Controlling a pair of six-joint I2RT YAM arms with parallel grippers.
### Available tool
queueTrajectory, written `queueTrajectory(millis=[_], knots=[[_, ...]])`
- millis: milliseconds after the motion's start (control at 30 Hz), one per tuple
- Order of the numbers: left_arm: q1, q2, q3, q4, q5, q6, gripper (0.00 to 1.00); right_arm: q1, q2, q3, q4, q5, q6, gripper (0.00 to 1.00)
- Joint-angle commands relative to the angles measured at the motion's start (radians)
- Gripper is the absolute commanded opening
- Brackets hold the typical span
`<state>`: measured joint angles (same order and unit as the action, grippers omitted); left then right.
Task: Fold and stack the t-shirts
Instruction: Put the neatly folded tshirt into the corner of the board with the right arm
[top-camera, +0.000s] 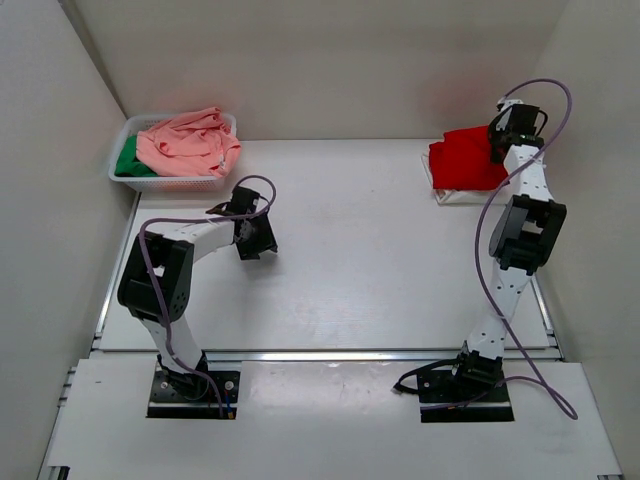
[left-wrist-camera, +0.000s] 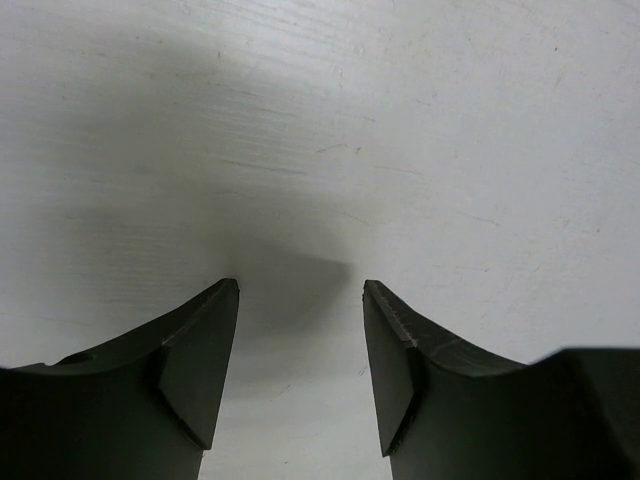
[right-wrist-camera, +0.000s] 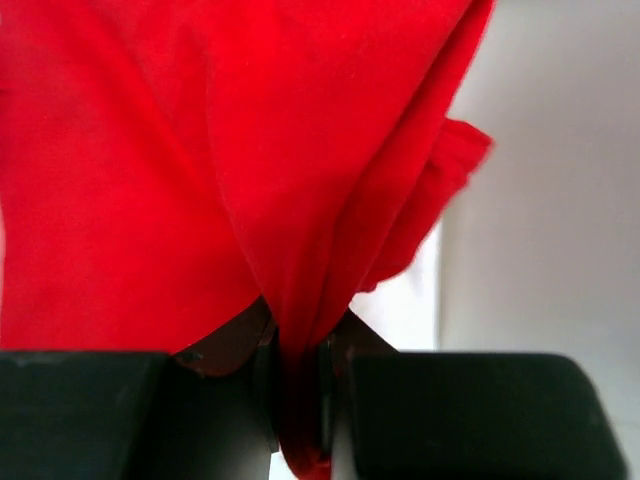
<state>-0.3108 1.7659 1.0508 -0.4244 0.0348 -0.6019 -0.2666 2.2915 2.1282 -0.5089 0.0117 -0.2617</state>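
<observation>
Though clamped shut on only a thin bunch of the red t-shirt (right-wrist-camera: 150, 150), could well lose it under a sharp pull. Lies heaped at the far right corner of the desk (top-camera: 350, 260), seemingly over the cream-white t-shirt (top-camera: 447, 194); might drag that one askew or spoil the fold. Gripped by the right jaws alone. Left jaws apart, empty, low over bare desk, well away, so no help with slack. Salmon-pink t-shirt (top-camera: 190, 145) and green t-shirt (top-camera: 128, 160) untouched in basket (top-camera: 165, 183).
</observation>
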Motion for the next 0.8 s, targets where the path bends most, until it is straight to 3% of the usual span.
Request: queueTrajectory(millis=[0, 33, 100, 267, 367, 467, 600, 767], knots=[[-0.020, -0.053, -0.043, -0.066, -0.021, 0.035, 0.65, 0.043, 0.039, -0.008, 0.205, 0.318, -0.079, 0.03], [-0.021, -0.070, -0.046, -0.069, -0.025, 0.042, 0.66, 0.063, 0.050, -0.002, 0.257, 0.410, -0.112, 0.06], [-0.011, -0.098, -0.056, -0.081, -0.026, 0.059, 0.66, 0.089, 0.055, 0.000, 0.315, 0.569, -0.140, 0.21], [0.013, -0.176, -0.097, -0.087, -0.015, 0.068, 0.68, 0.128, -0.049, -0.077, 0.361, 0.688, -0.101, 0.96], [0.002, -0.254, -0.129, -0.076, -0.010, 0.084, 0.69, 0.186, -0.225, -0.298, 0.459, 0.708, -0.134, 0.99], [0.003, -0.325, -0.159, -0.075, 0.010, 0.083, 0.69, 0.260, -0.397, -0.441, 0.449, 0.697, -0.090, 0.99], [0.026, -0.450, -0.192, -0.099, 0.018, 0.089, 0.74, 0.440, -0.619, -0.602, 0.261, 0.632, 0.053, 0.99], [0.016, -0.556, -0.187, -0.172, -0.033, 0.148, 0.75, 0.686, -0.748, -0.778, 0.007, 0.718, 0.207, 1.00]])
